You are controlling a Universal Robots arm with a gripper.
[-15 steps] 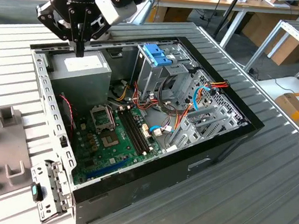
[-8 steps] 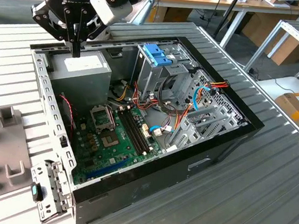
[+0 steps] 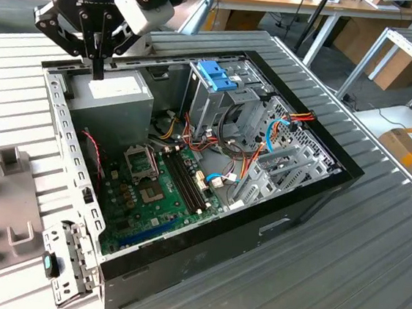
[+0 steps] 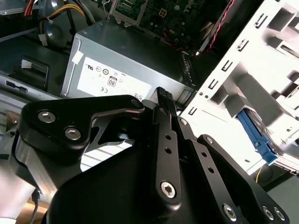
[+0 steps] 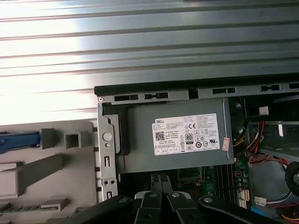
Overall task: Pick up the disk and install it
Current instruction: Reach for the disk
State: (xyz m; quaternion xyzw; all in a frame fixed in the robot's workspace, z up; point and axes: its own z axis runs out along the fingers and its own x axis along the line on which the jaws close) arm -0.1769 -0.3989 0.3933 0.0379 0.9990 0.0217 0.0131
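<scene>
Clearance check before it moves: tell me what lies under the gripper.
The grey power supply lies right under the shut gripper. Whether they touch cannot be told. Whatever sits beneath the supply is covered by it.

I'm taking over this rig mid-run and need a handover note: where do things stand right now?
Gripper: shut, holding nothing, poised over the power supply inside the open computer case.
Disk: not picked up. A blue plastic piece in the grey holder beside the case may be its bracket; cannot confirm.
Done: nothing visible. Left: pick-up and installation.
</scene>
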